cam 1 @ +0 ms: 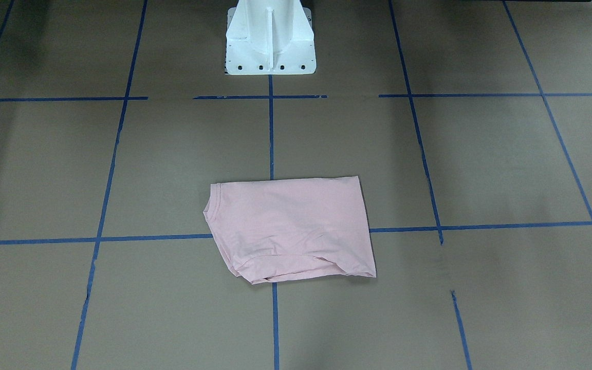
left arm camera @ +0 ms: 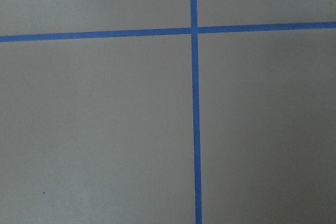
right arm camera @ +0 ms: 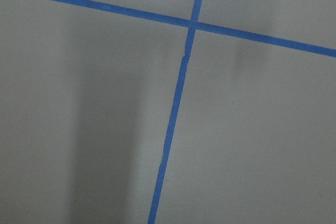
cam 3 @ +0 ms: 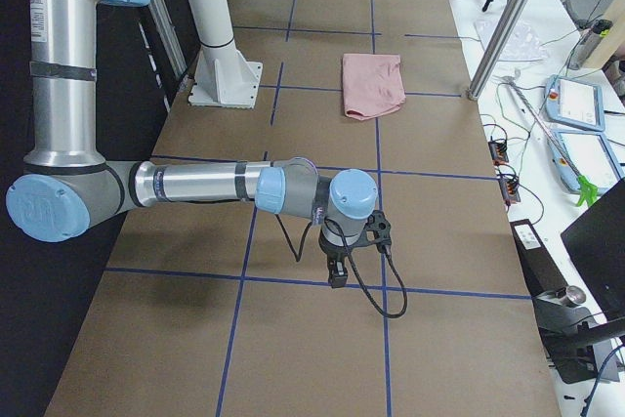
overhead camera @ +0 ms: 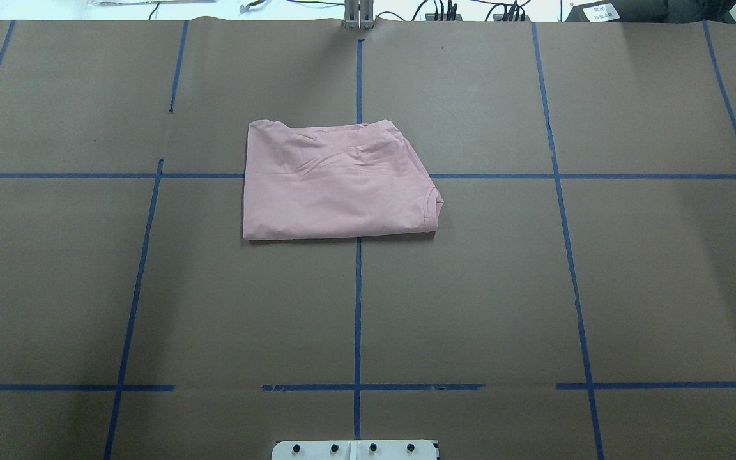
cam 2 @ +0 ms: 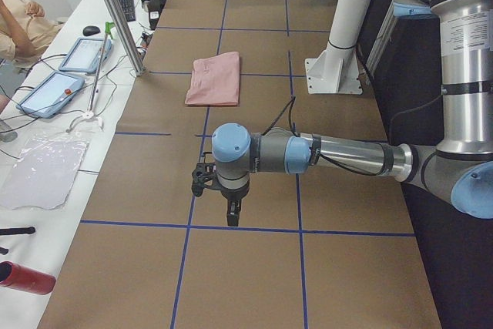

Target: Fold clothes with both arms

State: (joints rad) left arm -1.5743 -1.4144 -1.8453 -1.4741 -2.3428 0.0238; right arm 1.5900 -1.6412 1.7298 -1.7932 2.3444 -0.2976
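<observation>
You're looking at a left arm (cam 2: pixel 350 157) and right arm (cam 3: pixel 190 184) in silver-grey tube with light blue joint caps (cam 2: pixel 230 142) and black bands. Each wrist has a black cable (cam 3: pixel 383 285). The white pedestal (cam 1: pixel 270 38) has dark bolt holes along its foot.

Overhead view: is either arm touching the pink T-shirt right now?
No. The pink T-shirt lies folded by itself on the brown table, with nothing touching it or hanging over it.

The T-shirt (cam 1: pixel 291 226) is plain pale pink, the bench (cam 1: pixel 481 164) brown with a grid of blue tape lines (cam 1: pixel 271 133), the pedestal (cam 1: pixel 270 36) white, and the left arm (cam 2: pixel 354 158) and right arm (cam 3: pixel 195 185) grey and light blue.
</observation>
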